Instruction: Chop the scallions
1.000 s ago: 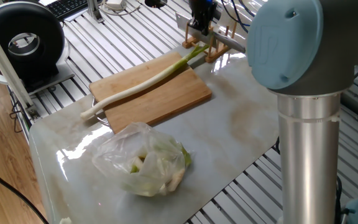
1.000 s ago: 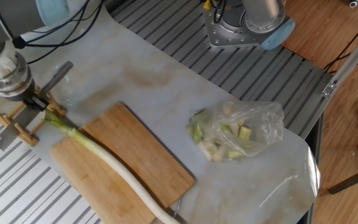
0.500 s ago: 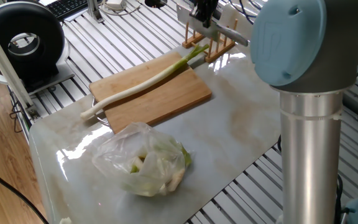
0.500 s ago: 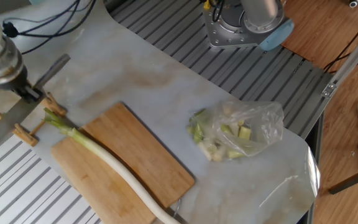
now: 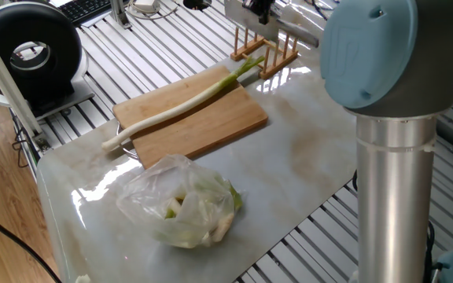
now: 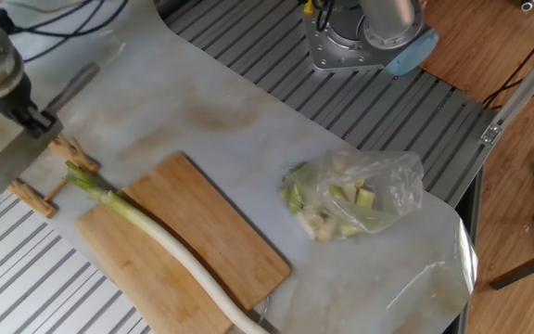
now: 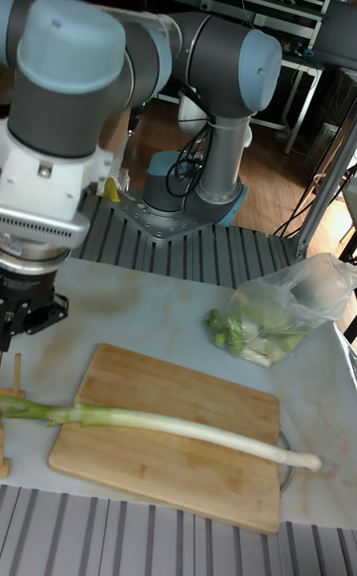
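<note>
Gripper (image 6: 35, 121) is clamped on the knife (image 6: 7, 160), raised above the wooden rack (image 6: 49, 172); scallions (image 6: 170, 250) lie uncut below it on the board (image 6: 202, 241); the blade should descend square across the stalk

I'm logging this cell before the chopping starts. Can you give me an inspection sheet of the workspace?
Surface: pale marbled sheet over slatted metal table.
Job's things: scallion whole, uncut, lying along the wooden board, both ends past its edges; knife lifted clear of the wooden rack.
Clutter: clear bag of green vegetable pieces.
Grippers: gripper raised over the rack, jaws shut on the knife.
Cables: black leads along the arm.
Surroundings: second arm base, round black device.
</note>
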Robot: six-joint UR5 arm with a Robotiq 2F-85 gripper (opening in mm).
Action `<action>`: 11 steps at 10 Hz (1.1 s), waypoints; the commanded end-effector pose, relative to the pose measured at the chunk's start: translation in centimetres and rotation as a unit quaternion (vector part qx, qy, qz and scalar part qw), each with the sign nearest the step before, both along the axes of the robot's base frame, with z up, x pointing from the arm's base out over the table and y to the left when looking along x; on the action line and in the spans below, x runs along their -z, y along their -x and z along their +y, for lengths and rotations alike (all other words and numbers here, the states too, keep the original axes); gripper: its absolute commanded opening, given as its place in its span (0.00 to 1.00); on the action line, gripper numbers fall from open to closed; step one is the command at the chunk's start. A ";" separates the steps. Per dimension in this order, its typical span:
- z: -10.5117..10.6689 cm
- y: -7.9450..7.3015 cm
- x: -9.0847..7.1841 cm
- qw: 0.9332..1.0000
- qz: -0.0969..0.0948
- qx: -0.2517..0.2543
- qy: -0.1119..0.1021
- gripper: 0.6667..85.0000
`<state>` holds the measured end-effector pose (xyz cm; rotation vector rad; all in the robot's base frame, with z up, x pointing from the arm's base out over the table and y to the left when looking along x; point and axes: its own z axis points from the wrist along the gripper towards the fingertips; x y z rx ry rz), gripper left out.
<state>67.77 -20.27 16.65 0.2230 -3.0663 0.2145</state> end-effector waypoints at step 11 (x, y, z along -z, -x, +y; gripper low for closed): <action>16.0 3.1 -5.6 0.988 -0.018 0.115 -0.099 0.01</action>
